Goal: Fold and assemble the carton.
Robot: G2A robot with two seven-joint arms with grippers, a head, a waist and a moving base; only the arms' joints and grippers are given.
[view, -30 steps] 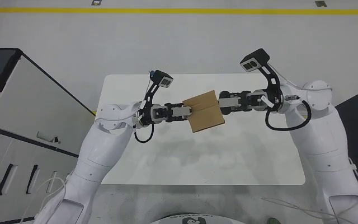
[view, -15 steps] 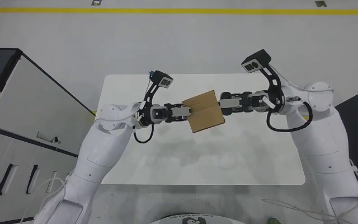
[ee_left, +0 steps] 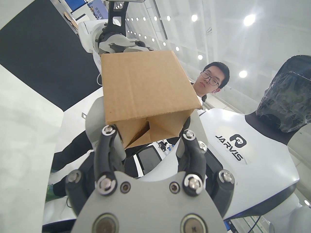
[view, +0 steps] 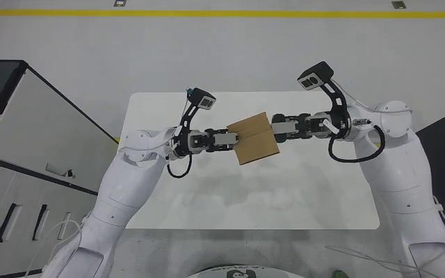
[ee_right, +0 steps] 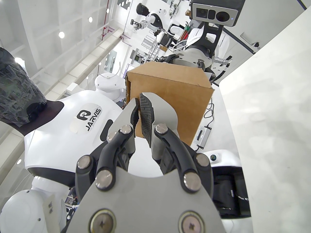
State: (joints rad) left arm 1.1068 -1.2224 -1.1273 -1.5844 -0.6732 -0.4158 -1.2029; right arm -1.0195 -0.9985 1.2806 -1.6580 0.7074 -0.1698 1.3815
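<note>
A brown carton (view: 254,137) hangs in the air over the middle of the white table (view: 208,201), held from one end. My left gripper (view: 233,138) grips its left end. In the left wrist view the carton (ee_left: 143,86) sits between the spread fingers (ee_left: 109,134) of my left gripper (ee_left: 151,127), its end flaps folded inward. My right gripper (view: 272,129) presses against the opposite end. In the right wrist view its gripper (ee_right: 139,105) has its fingers nearly together, pressing against a face of the carton (ee_right: 175,86).
A dark cabinet (view: 28,125) stands off the table's left side. A yellow line (view: 222,12) runs across the floor beyond the far edge. The tabletop (ee_right: 267,98) under the carton is bare.
</note>
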